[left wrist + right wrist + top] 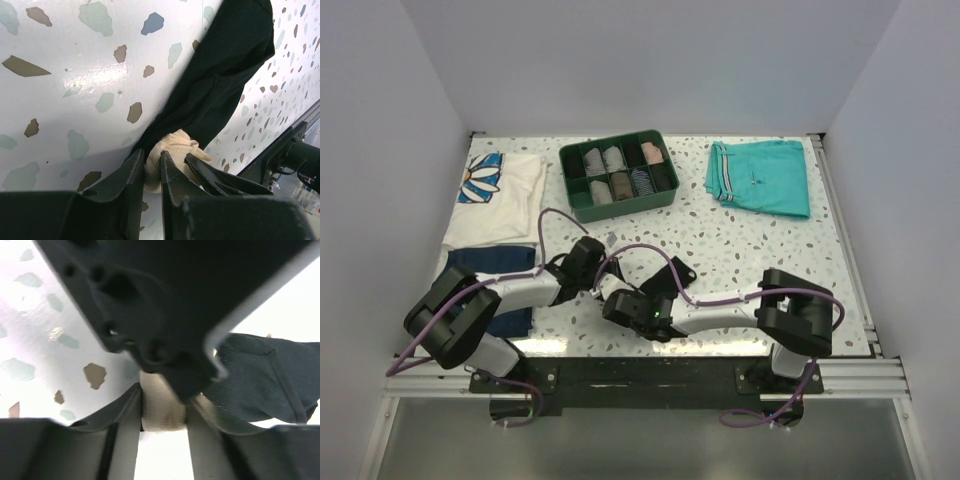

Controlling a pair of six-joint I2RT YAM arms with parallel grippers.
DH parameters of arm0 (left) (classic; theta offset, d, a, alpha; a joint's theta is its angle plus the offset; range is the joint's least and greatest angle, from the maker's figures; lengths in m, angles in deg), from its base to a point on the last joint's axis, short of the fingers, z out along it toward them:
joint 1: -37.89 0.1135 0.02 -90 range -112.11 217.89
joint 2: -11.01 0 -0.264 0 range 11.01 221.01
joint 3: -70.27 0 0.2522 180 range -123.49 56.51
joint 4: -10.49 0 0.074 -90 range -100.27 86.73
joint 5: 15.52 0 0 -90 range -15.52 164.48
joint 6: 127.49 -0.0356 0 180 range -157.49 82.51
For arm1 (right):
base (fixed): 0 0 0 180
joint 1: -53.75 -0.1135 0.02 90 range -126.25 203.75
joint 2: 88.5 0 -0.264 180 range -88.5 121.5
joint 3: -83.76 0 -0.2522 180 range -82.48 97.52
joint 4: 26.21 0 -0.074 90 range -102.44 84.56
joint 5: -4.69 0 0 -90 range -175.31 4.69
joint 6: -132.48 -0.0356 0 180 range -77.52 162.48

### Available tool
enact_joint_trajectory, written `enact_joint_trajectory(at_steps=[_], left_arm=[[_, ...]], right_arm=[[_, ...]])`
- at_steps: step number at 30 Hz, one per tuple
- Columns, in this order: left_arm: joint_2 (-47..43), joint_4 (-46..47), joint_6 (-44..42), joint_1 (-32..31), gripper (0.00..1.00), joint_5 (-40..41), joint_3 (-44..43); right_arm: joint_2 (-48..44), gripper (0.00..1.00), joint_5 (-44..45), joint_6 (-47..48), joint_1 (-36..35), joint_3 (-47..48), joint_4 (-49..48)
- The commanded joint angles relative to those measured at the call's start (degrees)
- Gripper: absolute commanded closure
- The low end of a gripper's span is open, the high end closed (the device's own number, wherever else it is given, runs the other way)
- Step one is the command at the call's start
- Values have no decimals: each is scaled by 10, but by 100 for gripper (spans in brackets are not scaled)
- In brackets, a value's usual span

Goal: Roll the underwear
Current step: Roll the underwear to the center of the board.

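The underwear is judged barely begun. Only its beige end is gathered into a small wad, while the black body lies stretched out flat, away from the left tool, and unrolled. That wad is clamped between the left tool's fingers. The right tool is closing on the same beige wad from the opposite side, hard against the left tool. Most of the rolling is yet to be done. The tabletop is white, speckled and glossy, with glare just ahead of the left tool. It is enclosed on three sides by plain pale walls.
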Motion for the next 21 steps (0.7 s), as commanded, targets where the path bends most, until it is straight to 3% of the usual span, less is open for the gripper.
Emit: enact_joint_trajectory(at_steps=[1,7,10,16,21], left_arm=[[4,-47,-10,-2,100,17,0],[-7,-47,-8,-1,100,26,2],[-27,-47,-1,-1,92,44,2],[-88,-79,13,17,45,93,-1],[-148,-113,14,55,37,121,6]], right_arm=[[17,69,-1,-30,-1,-34,-2],[8,86,-34,-53,-1,-62,-21],[-8,91,-59,-64,0,-77,-45],[-46,93,-144,-84,10,-102,-107],[-76,94,-228,-111,46,-141,-168]])
